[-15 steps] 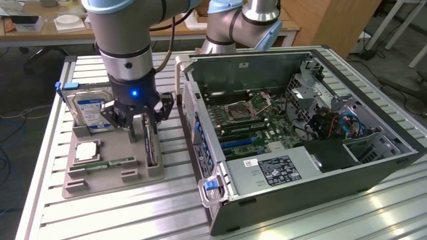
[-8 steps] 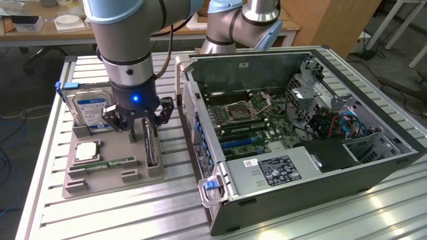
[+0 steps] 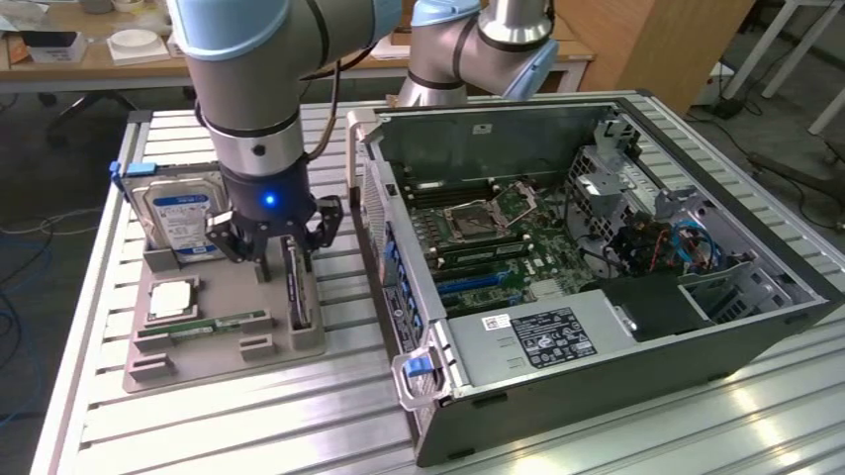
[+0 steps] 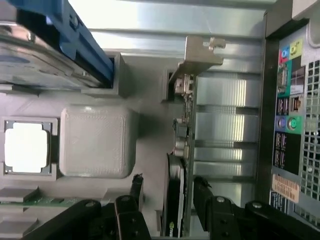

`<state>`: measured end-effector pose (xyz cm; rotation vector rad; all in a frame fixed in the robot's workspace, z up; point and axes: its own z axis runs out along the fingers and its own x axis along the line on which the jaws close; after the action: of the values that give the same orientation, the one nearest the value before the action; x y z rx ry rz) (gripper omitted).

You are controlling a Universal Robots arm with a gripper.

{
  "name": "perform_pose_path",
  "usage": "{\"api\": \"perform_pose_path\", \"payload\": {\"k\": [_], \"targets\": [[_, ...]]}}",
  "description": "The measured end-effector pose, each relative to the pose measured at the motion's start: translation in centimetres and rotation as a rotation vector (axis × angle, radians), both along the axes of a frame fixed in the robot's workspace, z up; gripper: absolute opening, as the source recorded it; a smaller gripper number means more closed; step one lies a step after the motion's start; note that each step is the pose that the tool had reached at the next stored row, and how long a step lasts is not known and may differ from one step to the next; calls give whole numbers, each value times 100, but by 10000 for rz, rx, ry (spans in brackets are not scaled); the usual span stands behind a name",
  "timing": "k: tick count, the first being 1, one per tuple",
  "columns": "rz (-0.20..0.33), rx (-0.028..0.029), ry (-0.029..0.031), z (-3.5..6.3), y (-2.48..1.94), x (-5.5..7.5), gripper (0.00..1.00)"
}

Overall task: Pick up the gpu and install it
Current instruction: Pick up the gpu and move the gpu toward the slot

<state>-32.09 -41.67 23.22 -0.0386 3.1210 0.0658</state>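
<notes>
Grey plastic forms the tray (image 3: 212, 346) on the slatted metal surface (image 3: 264, 426). It gives each part its own moulded seat, so nothing slides and everything can be reached from above. The gpu (image 3: 300, 297) stands on its long edge in a narrow slot along the tray's three o'clock side in the exterior view. Its silver bracket (image 4: 200, 55) is at the end nearer the hard drive (image 3: 178, 218). Standing upright, the card offers both flat faces to a pinch. A processor chip (image 3: 172, 297) lies at the tray's nine o'clock and a memory stick (image 3: 218, 325) toward seven. At three o'clock from the tray, an open computer case (image 3: 739, 327) lies on its side with its motherboard (image 3: 502, 237) facing up, probably so a card can drop straight in.

The end effector (image 3: 281, 259) hangs directly over the gpu, jaws spread wide and holding nothing. In the wrist view its black fingers (image 4: 136, 187) straddle the card's fan end, one to each side, with a gap between each finger and the card.
</notes>
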Motion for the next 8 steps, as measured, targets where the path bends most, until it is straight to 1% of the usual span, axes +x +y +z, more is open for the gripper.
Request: {"api": "perform_pose_path", "payload": {"k": [3,5,8], "targets": [[1,-1,2,-48,0,0,53],[1,0,1,-65,-8,0,53],[0,-1,2,-74,-9,0,53]]}}
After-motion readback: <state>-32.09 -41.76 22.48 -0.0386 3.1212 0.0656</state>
